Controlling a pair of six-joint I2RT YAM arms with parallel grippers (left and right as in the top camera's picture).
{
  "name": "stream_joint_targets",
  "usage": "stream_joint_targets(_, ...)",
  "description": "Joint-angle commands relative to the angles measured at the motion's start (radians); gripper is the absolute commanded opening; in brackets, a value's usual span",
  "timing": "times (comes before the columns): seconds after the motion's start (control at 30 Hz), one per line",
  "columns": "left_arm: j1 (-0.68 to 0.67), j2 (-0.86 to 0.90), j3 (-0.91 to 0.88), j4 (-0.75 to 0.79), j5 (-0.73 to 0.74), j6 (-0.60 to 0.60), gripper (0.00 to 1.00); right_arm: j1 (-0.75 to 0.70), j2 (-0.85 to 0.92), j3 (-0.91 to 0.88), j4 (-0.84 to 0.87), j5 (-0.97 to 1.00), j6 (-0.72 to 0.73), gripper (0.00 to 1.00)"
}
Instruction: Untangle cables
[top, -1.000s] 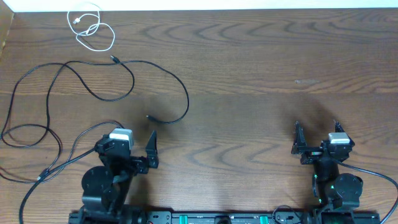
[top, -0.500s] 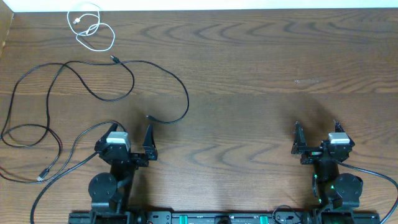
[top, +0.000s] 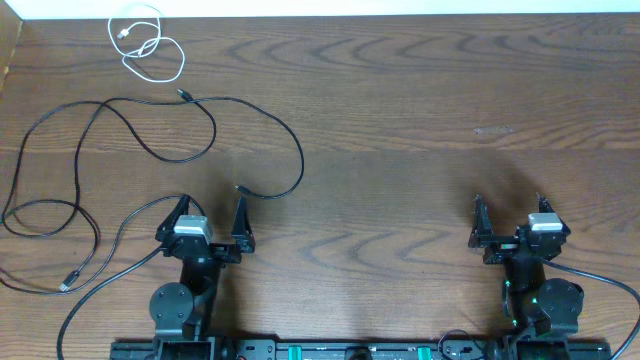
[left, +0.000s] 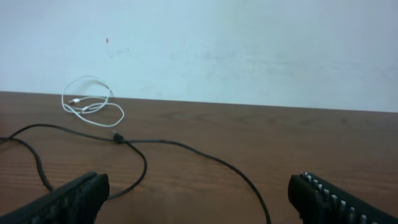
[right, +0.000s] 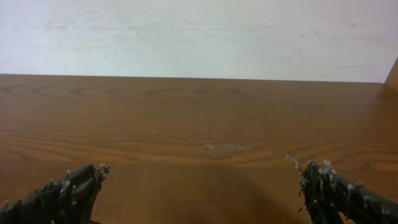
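Left arm has moved slightly forward since a second ago and squared up. My left gripper (top: 210, 215) now faces straight up the table, no longer canted to one side. Right arm: no change.

Status (my judgement): partly done. White lead lies clear of the rest, so that part looks finished. Black strands still cross each other, so separating them is what remains. Nothing is held at present.

Table (top: 420, 100): wood surface, with all cable on its left half.

Black cables (top: 215, 125): spread from the left edge to just past my left gripper. Overall long axis runs left to right. Strands cross in the loops at far left (top: 45, 215) and near a small plug (top: 183, 95). I cannot tell how many separate black leads there are, nor which strand lies on top at the crossings.

White cable (top: 148, 45): loose coil in the far-left corner near the wall, apart from the black strands. Its long axis slants from far left toward nearer right.

Free black plug end (top: 238, 187): just ahead of my left gripper's right finger, tip pointing left. Its lead curves off to the right, then away up the table.

Tools: left gripper jaws wide, empty. Right gripper (top: 508, 212) jaws wide, empty, over bare wood, well apart from any cable
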Motion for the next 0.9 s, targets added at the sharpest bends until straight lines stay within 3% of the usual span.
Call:
stream_joint_targets(0.0,0.004,-0.010,-0.028,0.029,0.005,0.002,0.98,0.001,-0.002,-0.001,-0.007,0.006,-0.012,0.99)
stream_joint_targets(0.27,0.004,-0.010,-0.028,0.006,0.005,0.093,0.98,0.001,-0.002,-0.001,-0.006,0.006,-0.012,0.99)
stream_joint_targets(0.6,-0.003,-0.010,-0.028,-0.119,-0.011,0.092,0.98,0.001,-0.002,-0.001,-0.007,0.006,-0.012,0.99)
stream_joint_targets(0.77,-0.039,-0.010,-0.028,-0.133,-0.149,-0.013,0.98,0.001,-0.002,-0.001,-0.006,0.006,-0.012,0.99)
stream_joint_targets(0.87,-0.042,-0.010,-0.028,-0.132,-0.153,-0.013,0.98,0.001,-0.002,-0.001,-0.006,0.006,-0.012,0.99)
